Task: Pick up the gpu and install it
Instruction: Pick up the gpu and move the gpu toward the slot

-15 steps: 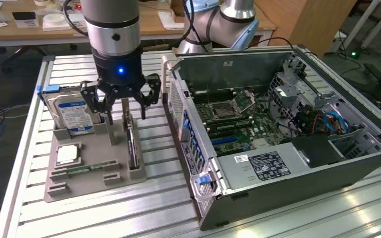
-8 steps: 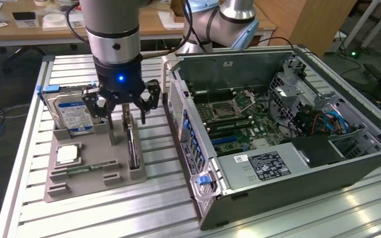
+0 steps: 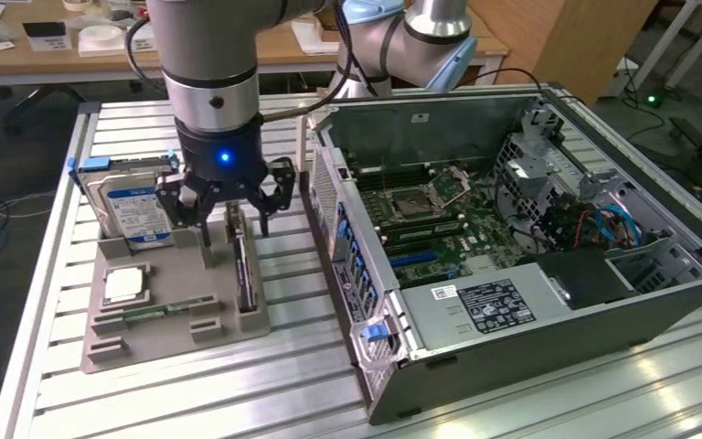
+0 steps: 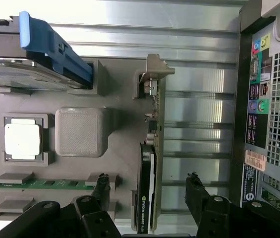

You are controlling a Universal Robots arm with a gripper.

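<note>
Oblique overview, downward close-up, shared tray [image 3: 162, 274] [image 4: 120, 129]

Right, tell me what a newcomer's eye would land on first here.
The open computer case on the exterior view's right, its motherboard bare, draws the eye first. Next comes the end effector with its blue light, open and astride the gpu, which stands on edge in the gray holder. The blue-labelled hard drive stands at the exterior view's left of it.

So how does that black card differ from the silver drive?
The gpu is black and slim edge-on; the hard drive is silver, blue-white labelled and thicker. The gpu sits at the gray tray's edge nearest the computer case, the hard drive toward the opposite side. The open gripper hangs over the gpu, not the hard drive. Both stand on edge in tray slots.
</note>
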